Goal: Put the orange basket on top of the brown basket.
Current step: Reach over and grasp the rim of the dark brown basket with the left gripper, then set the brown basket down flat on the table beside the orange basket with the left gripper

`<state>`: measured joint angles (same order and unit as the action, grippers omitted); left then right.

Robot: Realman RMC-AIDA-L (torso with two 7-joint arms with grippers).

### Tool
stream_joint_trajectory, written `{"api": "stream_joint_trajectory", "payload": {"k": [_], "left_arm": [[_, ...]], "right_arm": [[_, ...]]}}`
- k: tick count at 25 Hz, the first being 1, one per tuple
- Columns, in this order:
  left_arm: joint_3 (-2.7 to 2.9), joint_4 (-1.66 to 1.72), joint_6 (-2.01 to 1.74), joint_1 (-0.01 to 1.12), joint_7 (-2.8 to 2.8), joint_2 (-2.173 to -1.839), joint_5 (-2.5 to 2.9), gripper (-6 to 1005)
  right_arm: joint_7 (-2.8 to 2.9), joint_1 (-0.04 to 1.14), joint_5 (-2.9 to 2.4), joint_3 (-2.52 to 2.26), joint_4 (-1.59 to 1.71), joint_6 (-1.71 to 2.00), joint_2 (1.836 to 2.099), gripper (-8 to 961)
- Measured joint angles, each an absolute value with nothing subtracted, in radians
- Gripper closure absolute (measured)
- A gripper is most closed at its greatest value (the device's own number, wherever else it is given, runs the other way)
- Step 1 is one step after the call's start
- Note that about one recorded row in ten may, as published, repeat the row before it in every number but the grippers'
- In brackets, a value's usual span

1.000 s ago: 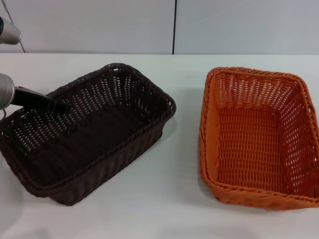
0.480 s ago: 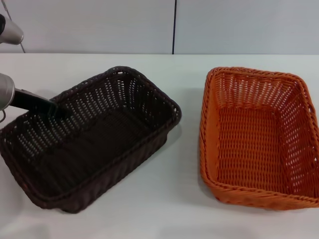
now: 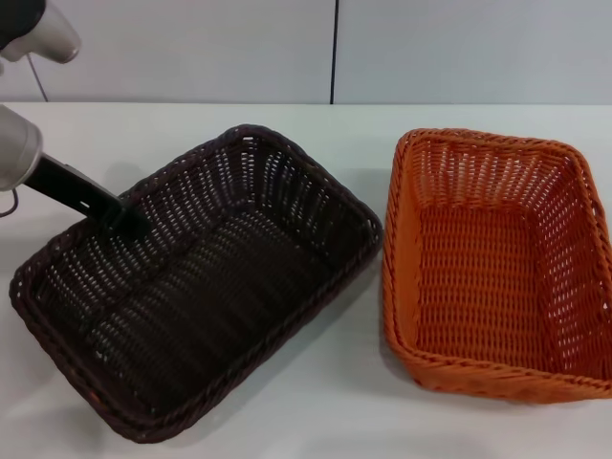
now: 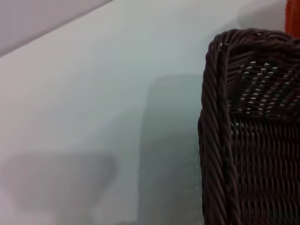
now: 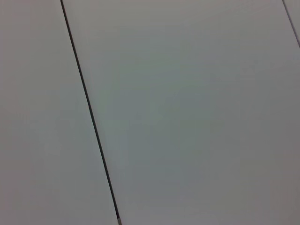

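Two baskets are on a white table [image 3: 316,421]: one brown basket [image 3: 201,287], tilted with its far side raised off the table, and one orange basket [image 3: 492,263], each rectangular, woven, open at the top and holding nothing. The brown basket sits on the robot's left half of the table, turned at an angle so that one corner points toward the orange basket; the orange basket sits on the right half, its long sides running roughly away from the robot. The nearest corner of the brown basket's rim lies just beside the orange basket's left wall, with no table showing between them, and neither basket rests on the other. Behind the table stands a pale wall [image 3: 191,48] divided by a dark vertical seam. Nothing lies between the two baskets or on top of either. The left gripper [image 3: 120,215] reaches in from the upper left, its dark finger meeting the braided rim on the far left side of the brown basket; the finger is still closing on that rim. The left wrist view shows a corner of the brown basket [image 4: 243,136] close up against the table [image 4: 93,117], with a sliver of the orange basket [image 4: 293,18] beyond it. The right gripper appears in no view; the right wrist view shows only the pale wall [image 5: 187,117] with its seam.
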<state>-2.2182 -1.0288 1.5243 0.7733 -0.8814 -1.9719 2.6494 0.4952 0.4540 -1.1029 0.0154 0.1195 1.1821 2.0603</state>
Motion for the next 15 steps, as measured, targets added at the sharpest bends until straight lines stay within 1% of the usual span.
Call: {"api": "stream_joint_trajectory", "payload": {"k": [2,6,7,8,12,15], "left_arm": [[-2.214,-1.04,1.526,0.776,-0.882,-1.976,2.65,768],[-2.214,-1.092,1.519,0.776,-0.882,-1.99,2.65,791],[-2.213,-1.152,1.521,0.77,-0.887,-2.003,2.647,797],[-2.213,-1.152,1.521,0.77,-0.887,-2.003,2.647,799],[-2.216,-1.258,1.542,0.764,-0.892,-2.021,2.639,806],[-2.219,-1.295,1.549,0.764,-0.892,-2.025,2.639,812]], "right_arm": [[0.494,0.454,-1.103,0.015,0.121,1.182,2.06,392],[0.493,0.453,-1.103,0.015,0.123,1.182,2.059,392],[0.493,0.451,-1.103,0.015,0.123,1.182,2.058,392],[0.493,0.451,-1.103,0.015,0.123,1.182,2.058,392],[0.492,0.446,-1.103,0.016,0.123,1.183,2.057,392],[0.491,0.444,-1.103,0.016,0.123,1.183,2.057,392]]}}
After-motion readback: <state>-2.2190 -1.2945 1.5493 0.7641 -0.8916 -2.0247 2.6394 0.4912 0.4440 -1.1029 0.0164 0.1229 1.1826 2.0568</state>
